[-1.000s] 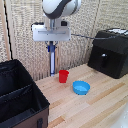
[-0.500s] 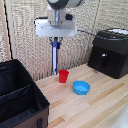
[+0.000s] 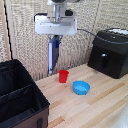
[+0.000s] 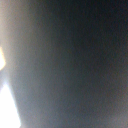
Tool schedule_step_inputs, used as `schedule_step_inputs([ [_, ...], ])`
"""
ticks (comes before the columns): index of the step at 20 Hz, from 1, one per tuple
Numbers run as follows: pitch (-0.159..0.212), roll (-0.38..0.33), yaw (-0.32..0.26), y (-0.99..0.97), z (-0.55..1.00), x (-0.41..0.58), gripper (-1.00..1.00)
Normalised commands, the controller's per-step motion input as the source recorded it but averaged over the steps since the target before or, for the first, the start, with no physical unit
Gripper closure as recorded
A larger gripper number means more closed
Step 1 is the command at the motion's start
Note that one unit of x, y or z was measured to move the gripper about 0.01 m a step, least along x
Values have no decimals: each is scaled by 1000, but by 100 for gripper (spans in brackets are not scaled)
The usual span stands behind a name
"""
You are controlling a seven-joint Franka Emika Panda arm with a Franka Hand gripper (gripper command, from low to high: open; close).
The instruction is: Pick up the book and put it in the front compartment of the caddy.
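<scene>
Our gripper hangs high over the back of the table with its fingers closed on the top edge of the book, which dangles upright below it, clear of the wood. We judge the pick-up done and the carry in hand: the book is off the table but well apart from the caddy, which sits at the exterior view's left, near the front edge.

The next move, as we read it, calls for a swing across toward the exterior view's left and forward, with the book kept high enough to clear the caddy's stitched rim, then a straight drop into the section nearer the front, on the near side of the fabric divider. The book hangs narrow and edge-on, so it should slip into a slot if we keep it vertical; a tilt could catch it on the rim or the divider.

The book shows as a thin dark-blue slab with a paler strip down one side, its lower end just above and beside the red cup. A blue bowl lies near the cup, and a black machine stands at the exterior view's right. Our wrist view is filled by a dark blur with a pale glow at one edge; we cannot make out anything in it.
</scene>
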Motion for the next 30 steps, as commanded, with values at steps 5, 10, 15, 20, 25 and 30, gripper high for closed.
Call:
schedule_step_inputs([
  [5,-9,0,-186,530,303,-40,100],
  [10,-55,0,-256,419,477,-13,100],
  [15,-36,0,-247,423,433,-28,100],
  [20,0,0,-202,427,259,-132,100],
  [25,23,-7,-144,550,208,-145,100],
  [30,29,-32,-89,688,224,-159,100],
])
